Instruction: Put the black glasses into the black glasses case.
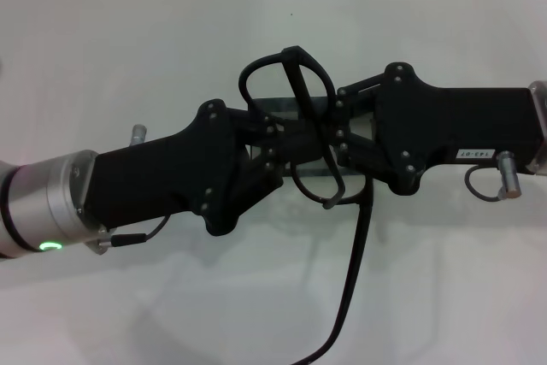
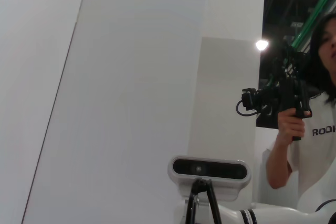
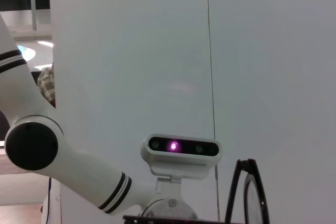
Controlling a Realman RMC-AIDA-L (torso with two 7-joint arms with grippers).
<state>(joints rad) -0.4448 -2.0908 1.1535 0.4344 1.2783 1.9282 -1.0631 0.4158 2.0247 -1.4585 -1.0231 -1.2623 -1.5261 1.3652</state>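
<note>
In the head view, the black glasses [image 1: 295, 104] hang above the white table [image 1: 128, 57], caught between the two grippers, which meet tip to tip at the frame. The left gripper [image 1: 278, 147] comes in from the left side of the glasses, its black linkage fingers closed in on the frame's lower middle part, and it appears to be pinching the glasses there. The right gripper [image 1: 335, 138] comes in from the opposite side, its fingers likewise drawn in against the frame, so it too looks clamped on the glasses, though the crowded black parts make the exact contact hard to read. One rounded lens rim rises above the grippers, and a second rim curves just below them. A long slender temple arm [image 1: 355, 271] hangs from the glasses toward the near edge of the table. The left wrist view shows a thin black loop of the glasses [image 2: 201, 198] in front of the right arm's wrist camera [image 2: 209, 169], with a person [image 2: 310, 129] holding a camera rig beyond it. The right wrist view shows a lens rim [image 3: 247, 192] beside the left arm's wrist camera [image 3: 181, 148].
</note>
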